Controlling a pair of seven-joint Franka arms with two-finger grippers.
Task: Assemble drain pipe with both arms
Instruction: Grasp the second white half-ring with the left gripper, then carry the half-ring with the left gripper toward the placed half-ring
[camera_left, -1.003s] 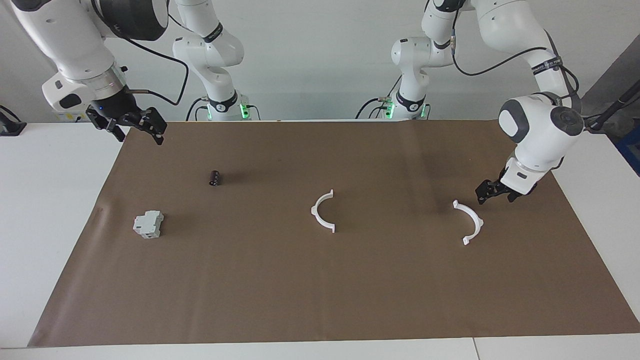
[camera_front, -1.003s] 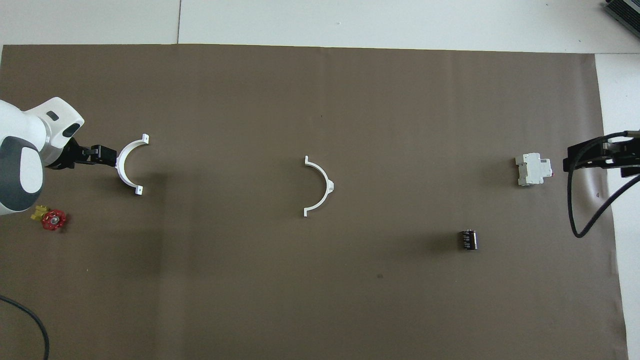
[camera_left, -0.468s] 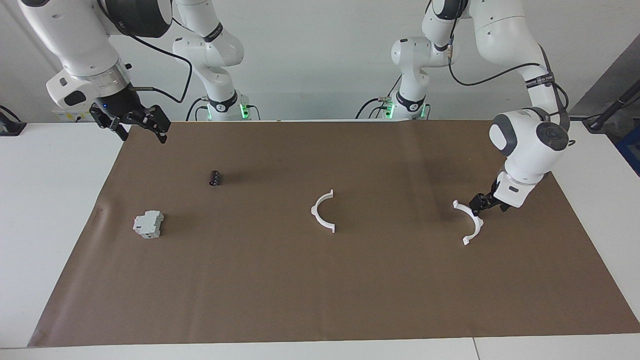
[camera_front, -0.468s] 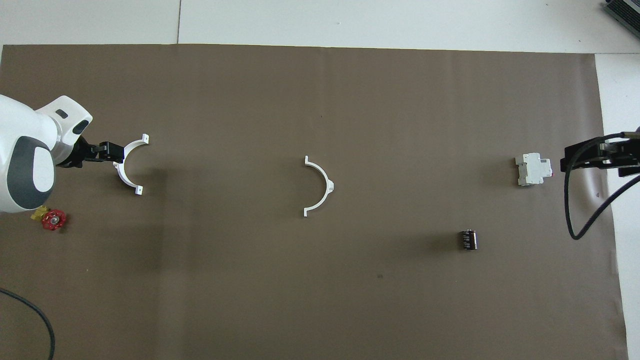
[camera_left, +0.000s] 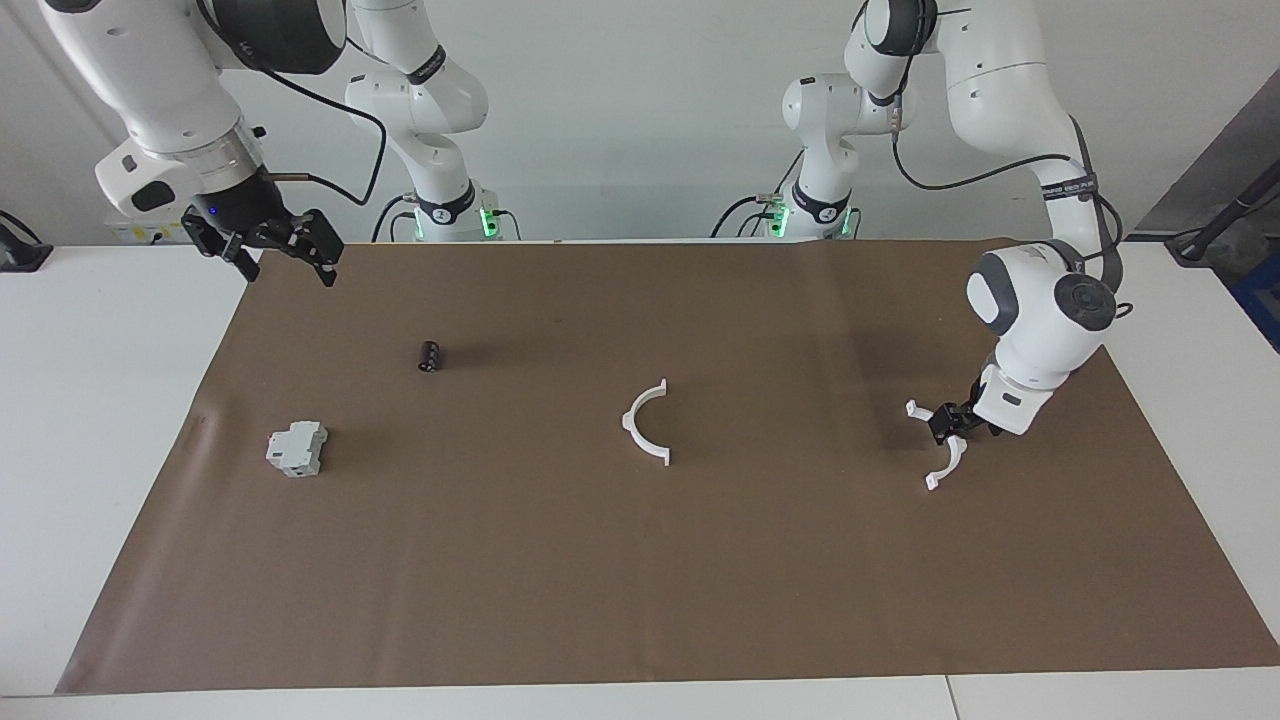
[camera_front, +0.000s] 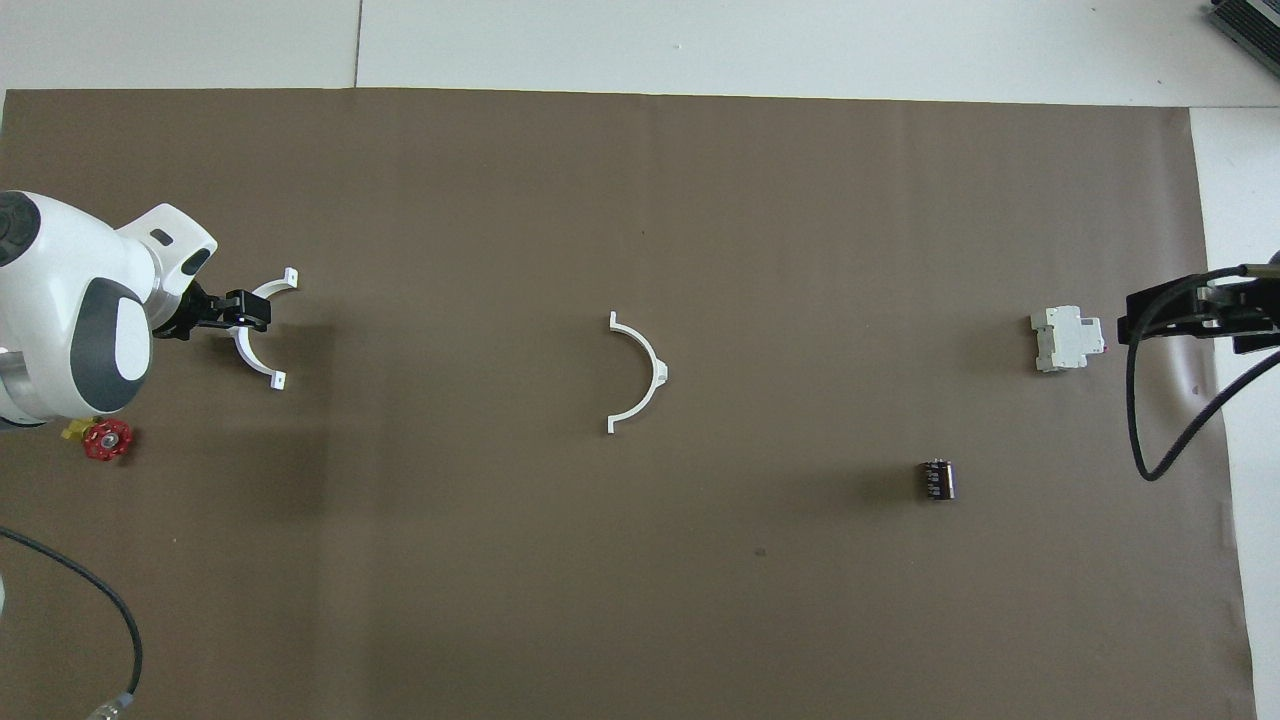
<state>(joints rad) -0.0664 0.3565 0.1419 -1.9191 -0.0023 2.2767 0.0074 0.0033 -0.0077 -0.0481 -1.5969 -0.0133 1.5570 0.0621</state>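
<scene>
At the worktop's left-arm end: left gripper (camera_left: 946, 424) hides the half-ring (camera_front: 262, 330) middle | jaws straddle its arc, grip unclear | second half-ring (camera_left: 646, 422) mid-worktop, at its 9 o'clock in facing view | right gripper (camera_left: 270, 245) waits, jaws spread.

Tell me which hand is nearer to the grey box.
Right. The right hand hangs over the mat's edge near the grey box; the left hand is at the half-ring, at the table's left-arm end.
</scene>
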